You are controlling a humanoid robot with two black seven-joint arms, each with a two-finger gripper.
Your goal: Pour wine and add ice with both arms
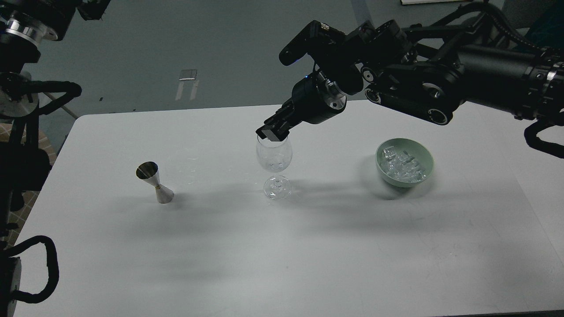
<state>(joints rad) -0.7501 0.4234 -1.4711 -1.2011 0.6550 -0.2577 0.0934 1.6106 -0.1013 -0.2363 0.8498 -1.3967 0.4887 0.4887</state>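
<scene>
A clear stemmed glass (274,155) stands upright at the table's middle, with small glassy glints low in its bowl. I cannot make out the wine. Ice cubes (403,166) fill a pale green bowl (425,155) to the right of the glass. My right gripper (271,132) hangs just over the glass's rim, pointing down and to the left. It is dark and its fingers cannot be told apart. My left arm stays at the left edge. Its far end (93,8) is cut off by the top edge.
A steel double-cone jigger (154,182) stands left of the glass. The white table (282,255) has its left edge near my left arm. My right arm (418,83) spans above the back right of the table and the bowl.
</scene>
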